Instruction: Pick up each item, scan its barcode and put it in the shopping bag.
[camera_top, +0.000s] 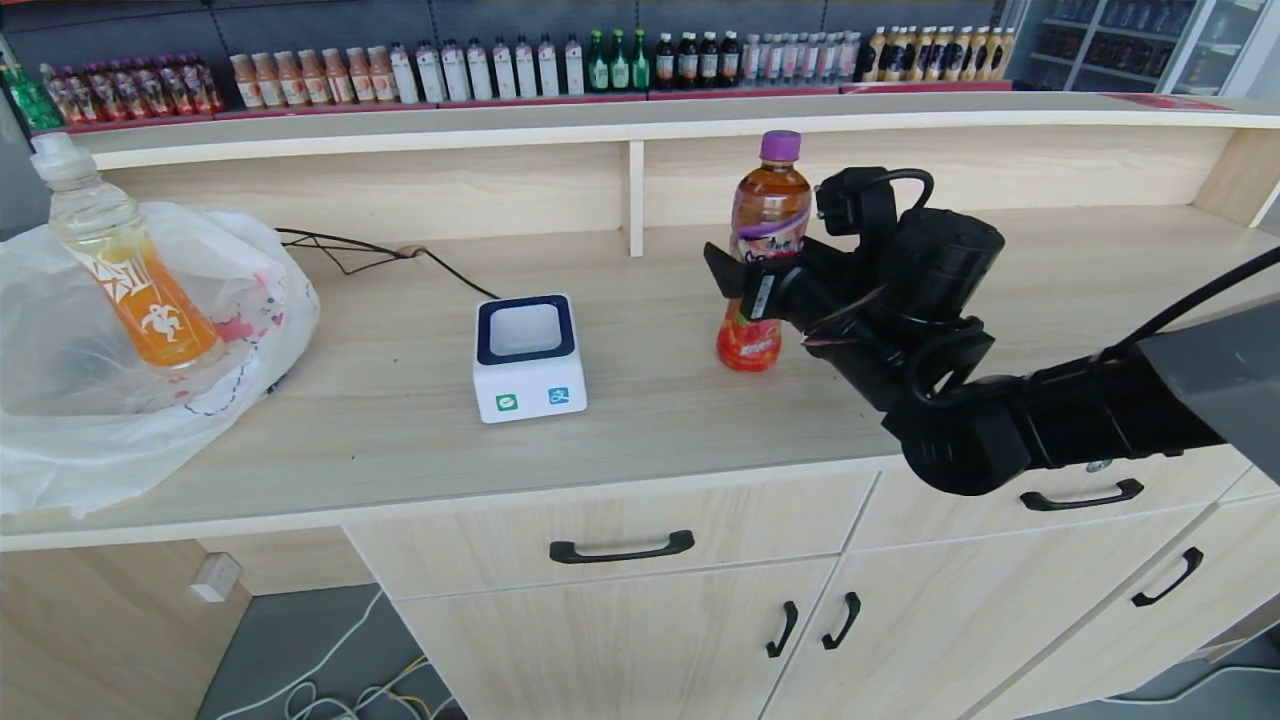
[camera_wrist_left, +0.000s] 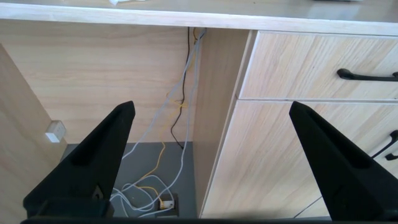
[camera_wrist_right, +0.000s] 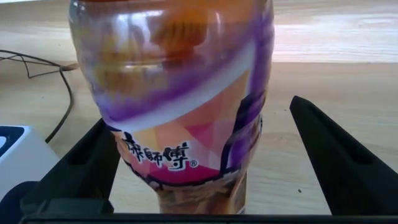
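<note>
My right gripper (camera_wrist_right: 200, 124) sits wide open around the upright tea bottle (camera_top: 768, 215), a finger on either side at mid-height. The scanner (camera_top: 528, 355) lies to its left.

Head view: high up, faces forward and down over the wooden surface (camera_top: 640, 430) at mid range. It takes in the drawer fronts below and the bottle shelves (camera_top: 600, 62) far behind.

Left wrist view: low, under the surface edge, faces the cabinet front (camera_wrist_left: 298, 155) and loose cables (camera_wrist_left: 180, 112), looking out past the left end effector (camera_wrist_left: 211, 104).

Right wrist view: just above the surface, faces the back panel, very close on the bottle (camera_wrist_right: 180, 106) inside the right end effector (camera_wrist_right: 199, 109).

Head and right wrist share the bottle (camera_top: 768, 250), scanner (camera_top: 528, 357) (camera_wrist_right: 15, 158) and black cable (camera_top: 350, 250) (camera_wrist_right: 56, 99).

Head and left wrist share the drawer handle (camera_top: 620, 549) (camera_wrist_left: 367, 75) and white wall box (camera_top: 215, 577) (camera_wrist_left: 56, 130).
</note>
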